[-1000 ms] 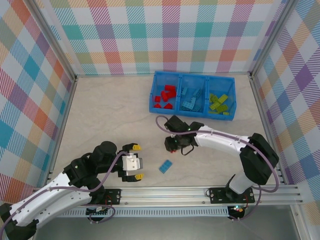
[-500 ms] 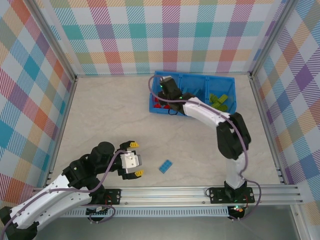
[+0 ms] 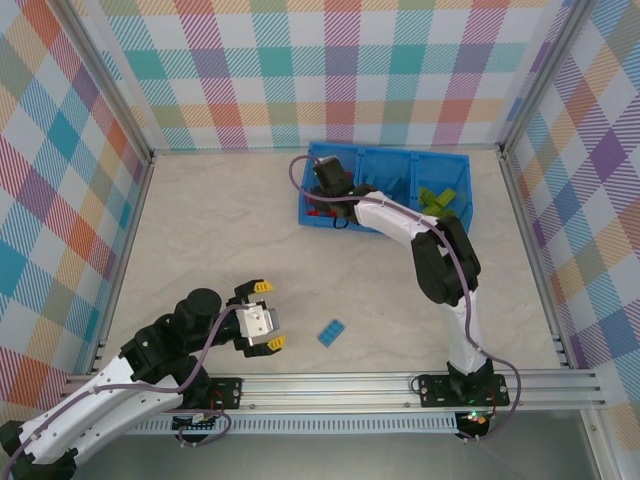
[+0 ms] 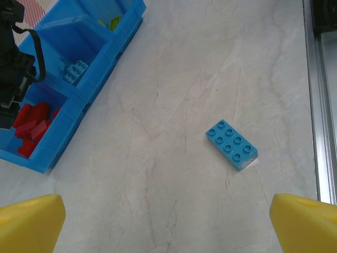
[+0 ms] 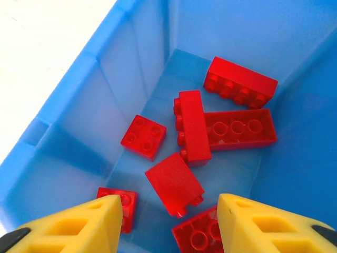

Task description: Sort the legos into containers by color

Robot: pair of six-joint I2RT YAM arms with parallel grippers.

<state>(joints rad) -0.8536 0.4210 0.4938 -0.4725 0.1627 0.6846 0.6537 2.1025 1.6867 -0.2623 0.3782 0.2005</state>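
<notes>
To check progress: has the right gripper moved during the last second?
Yes. The right gripper moved from near the loose blue lego to above the bin's left compartment.

Pale marbled tabletop (image 3: 220,230) lies beneath the left gripper (image 3: 269,315), metal rail (image 3: 350,385) to its right, plaid walls (image 3: 300,70) far ahead.

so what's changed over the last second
The right gripper swung from the middle of the table to the far side and now hangs over the left compartment, jaws apart. A red brick lies loose under them, apparently just let go. The left gripper, open, barely shifted. The light blue brick stayed where it lay.
</notes>
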